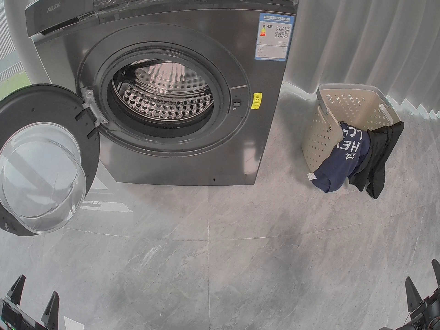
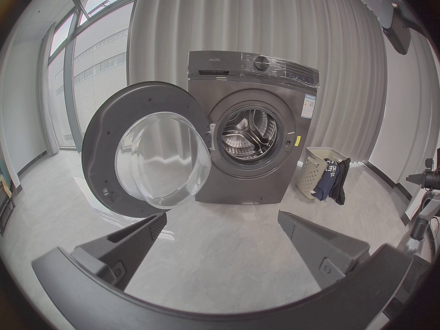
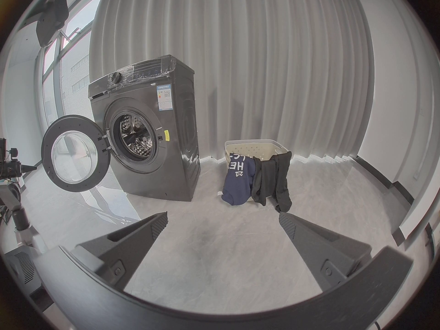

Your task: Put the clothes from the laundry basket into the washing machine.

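Observation:
A grey front-loading washing machine point(image 1: 183, 115) stands ahead, its round door point(image 1: 43, 159) swung wide to the left and the steel drum point(image 1: 162, 90) bare inside. To its right sits a beige laundry basket point(image 1: 350, 104) by the curtain. A navy shirt point(image 1: 343, 159) and a black garment point(image 1: 378, 159) hang over its front rim. My left gripper point(image 1: 32, 299) is low at the near left, open and holding nothing. My right gripper point(image 1: 424, 283) is low at the near right, open too. Both are far from the basket point(image 3: 256, 148) and the machine point(image 2: 254, 129).
Grey tiled floor point(image 1: 229, 262) stretches open between me and the machine. A white pleated curtain point(image 1: 366, 28) runs behind the basket. The open door juts out at the left, with a window wall point(image 2: 91, 69) beyond it.

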Tool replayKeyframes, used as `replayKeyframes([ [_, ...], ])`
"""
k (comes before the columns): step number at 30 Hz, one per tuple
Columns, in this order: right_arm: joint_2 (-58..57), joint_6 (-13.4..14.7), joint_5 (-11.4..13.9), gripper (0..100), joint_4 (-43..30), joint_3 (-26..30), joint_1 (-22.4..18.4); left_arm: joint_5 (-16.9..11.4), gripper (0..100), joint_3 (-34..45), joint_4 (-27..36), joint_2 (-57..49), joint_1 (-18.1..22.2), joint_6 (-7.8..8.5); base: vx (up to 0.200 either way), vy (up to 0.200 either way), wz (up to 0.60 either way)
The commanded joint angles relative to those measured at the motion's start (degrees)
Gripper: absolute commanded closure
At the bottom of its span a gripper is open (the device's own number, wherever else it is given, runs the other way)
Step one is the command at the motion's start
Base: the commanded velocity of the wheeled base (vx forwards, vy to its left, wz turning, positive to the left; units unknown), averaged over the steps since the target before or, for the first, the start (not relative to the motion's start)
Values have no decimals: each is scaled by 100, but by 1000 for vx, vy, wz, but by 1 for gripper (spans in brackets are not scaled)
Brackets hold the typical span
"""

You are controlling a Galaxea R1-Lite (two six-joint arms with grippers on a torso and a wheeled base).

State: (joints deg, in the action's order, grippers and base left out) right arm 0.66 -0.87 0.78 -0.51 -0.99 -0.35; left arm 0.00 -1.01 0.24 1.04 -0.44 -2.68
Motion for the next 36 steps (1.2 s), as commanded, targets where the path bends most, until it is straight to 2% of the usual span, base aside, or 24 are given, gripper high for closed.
replayKeyframes([
  [1, 13, -1, 1, 0, -2, 90, 0, 0, 0, 92, 2, -95, 0, -4, 0, -200, 0],
  [20, 13, 7, 1, 0, -2, 99, 0, 0, 0, 92, 2, -95, 0, -4, 0, -200, 0],
  [26, 13, 7, 1, 0, 7, 99, 0, 0, 0, 92, 2, -95, 0, -4, 0, 0, 0],
  [36, 13, 7, 1, 0, -2, 99, 0, 0, 0, 92, 2, -95, 0, -13, 200, 0, 0],
])
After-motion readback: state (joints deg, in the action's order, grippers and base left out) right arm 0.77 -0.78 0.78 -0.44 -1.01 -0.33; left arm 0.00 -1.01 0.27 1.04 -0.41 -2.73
